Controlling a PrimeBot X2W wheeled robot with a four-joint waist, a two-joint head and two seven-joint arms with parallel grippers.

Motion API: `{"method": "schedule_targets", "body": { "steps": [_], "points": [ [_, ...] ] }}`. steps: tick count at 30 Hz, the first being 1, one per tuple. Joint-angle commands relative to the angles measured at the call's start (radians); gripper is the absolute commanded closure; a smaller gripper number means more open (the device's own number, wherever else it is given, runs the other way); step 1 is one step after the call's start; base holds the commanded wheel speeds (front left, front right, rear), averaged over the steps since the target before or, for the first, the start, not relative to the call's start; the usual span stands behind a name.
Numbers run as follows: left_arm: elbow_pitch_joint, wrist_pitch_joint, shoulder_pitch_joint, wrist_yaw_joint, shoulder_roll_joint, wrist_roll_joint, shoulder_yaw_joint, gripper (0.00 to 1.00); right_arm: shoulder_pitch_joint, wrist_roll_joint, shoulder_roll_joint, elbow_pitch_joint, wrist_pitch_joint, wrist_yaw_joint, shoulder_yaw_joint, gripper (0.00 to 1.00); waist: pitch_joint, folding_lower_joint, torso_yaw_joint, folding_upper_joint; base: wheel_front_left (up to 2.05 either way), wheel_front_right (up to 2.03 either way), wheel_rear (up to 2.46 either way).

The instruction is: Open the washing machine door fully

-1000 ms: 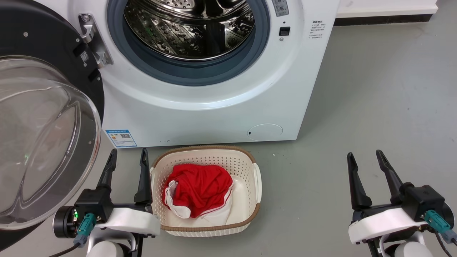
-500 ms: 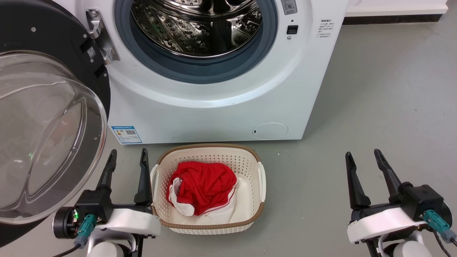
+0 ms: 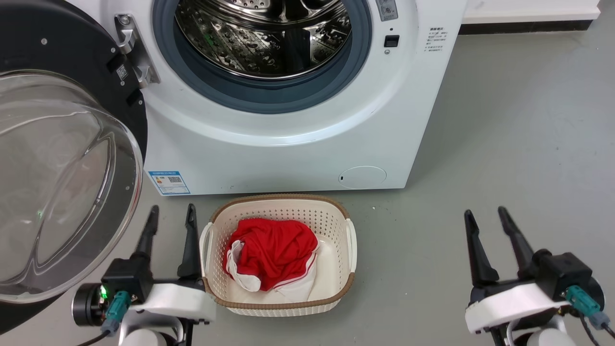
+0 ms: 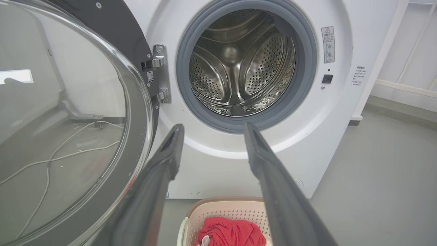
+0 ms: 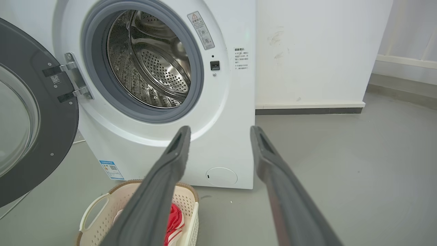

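Note:
The white washing machine (image 3: 288, 154) (image 4: 338, 136) (image 5: 235, 112) stands open, its steel drum (image 3: 269, 33) bare. Its black washing machine door (image 3: 72, 53) (image 4: 116, 30) (image 5: 41, 143) with the clear bulging glass window (image 3: 57, 192) hangs swung wide out to the left on its hinge (image 3: 132, 48). My left gripper (image 3: 172, 214) (image 4: 211, 128) is open, low at the left between the door glass and the basket, touching neither. At the lower right over bare floor, my right gripper (image 3: 484, 215) (image 5: 218, 131) is open and holds nothing.
A cream perforated laundry basket (image 3: 346, 240) (image 5: 92, 218) with a red and white garment (image 3: 269, 250) (image 4: 232, 232) sits on the grey floor before the machine, right of my left gripper. A white wall with dark skirting (image 5: 307, 111) runs to the machine's right.
The head view shifted a little, so the machine and basket sit slightly right of their spot a second ago. Both grippers have sunk slightly in the view. The door has not swung.

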Motion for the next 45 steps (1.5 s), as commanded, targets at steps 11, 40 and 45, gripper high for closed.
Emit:
{"method": "schedule_targets", "body": {
  "steps": [11, 40, 45],
  "points": [
    [0.049, 0.053, 0.004, -0.014, -0.007, -0.165, 0.019, 1.00, 0.017, 0.178, -0.011, 0.032, 0.028, 0.000, 0.000, 1.00, -0.006, 0.0000, 0.003, 0.0000, 0.00, 0.00, 0.00],
    [0.073, 0.164, -0.006, -0.053, -0.010, -0.635, 0.049, 1.00, -0.010, 0.667, -0.031, 0.060, 0.117, 0.000, -0.018, 1.00, -0.025, 0.0000, 0.012, 0.0000, 0.00, 0.00, 0.00],
    [0.077, 0.181, -0.008, -0.058, -0.011, -0.704, 0.054, 1.00, -0.013, 0.739, -0.033, 0.064, 0.132, 0.000, -0.023, 1.00, -0.028, 0.0000, 0.014, 0.0000, 0.00, 0.00, 0.00]
  ]
}}
